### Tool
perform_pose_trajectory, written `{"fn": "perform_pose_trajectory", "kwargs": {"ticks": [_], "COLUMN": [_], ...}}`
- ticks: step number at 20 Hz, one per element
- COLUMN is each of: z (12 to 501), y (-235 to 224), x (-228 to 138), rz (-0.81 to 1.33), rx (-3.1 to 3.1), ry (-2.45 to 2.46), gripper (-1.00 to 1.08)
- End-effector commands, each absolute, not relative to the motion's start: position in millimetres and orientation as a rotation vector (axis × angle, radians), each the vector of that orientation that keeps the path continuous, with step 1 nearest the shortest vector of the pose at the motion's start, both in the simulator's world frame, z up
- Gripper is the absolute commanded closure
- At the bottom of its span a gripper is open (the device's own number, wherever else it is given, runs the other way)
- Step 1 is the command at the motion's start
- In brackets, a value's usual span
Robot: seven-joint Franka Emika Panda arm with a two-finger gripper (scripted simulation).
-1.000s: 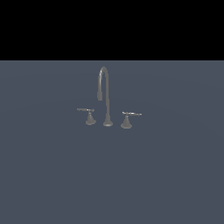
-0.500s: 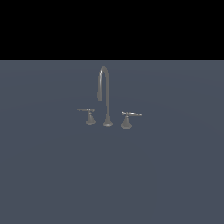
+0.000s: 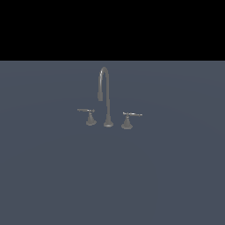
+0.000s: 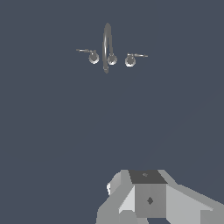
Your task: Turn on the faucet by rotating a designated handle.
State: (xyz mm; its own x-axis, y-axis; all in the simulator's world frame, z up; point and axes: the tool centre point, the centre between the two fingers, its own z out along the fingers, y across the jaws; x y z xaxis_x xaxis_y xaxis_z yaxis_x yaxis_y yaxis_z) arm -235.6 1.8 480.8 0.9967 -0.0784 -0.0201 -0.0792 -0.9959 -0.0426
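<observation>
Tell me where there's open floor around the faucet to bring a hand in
The faucet stands alone on a bare grey surface; every side around it is open. The only tight gaps lie between the spout's base and the handle on the exterior view's left, and the twin lever on its right.

1. We are seeing the faucet looking like dull grey metal, smooth, with a faint sheen along the spout.
2. We are seeing the handle showing the same grey metal, its bar catching a thin pale glint.
3. We are seeing the twin handle looking alike in finish.
4. We are seeing the floor reading as flat, matt slate-blue.
5. We are seeing the gripper body looking like smooth, matt pale-grey plastic or painted metal; we cannot tell which.
</observation>
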Motion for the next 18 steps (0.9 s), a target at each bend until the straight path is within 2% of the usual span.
{"fn": "perform_pose_trajectory", "kwargs": {"ticks": [1,18], "z": [479,434], "y": [4,33], "x": [-226,-112], "rz": [0.033,0.105], "rx": [-3.084,-2.918], "ry": [0.166,0.723], "gripper": [1.08,1.08]}}
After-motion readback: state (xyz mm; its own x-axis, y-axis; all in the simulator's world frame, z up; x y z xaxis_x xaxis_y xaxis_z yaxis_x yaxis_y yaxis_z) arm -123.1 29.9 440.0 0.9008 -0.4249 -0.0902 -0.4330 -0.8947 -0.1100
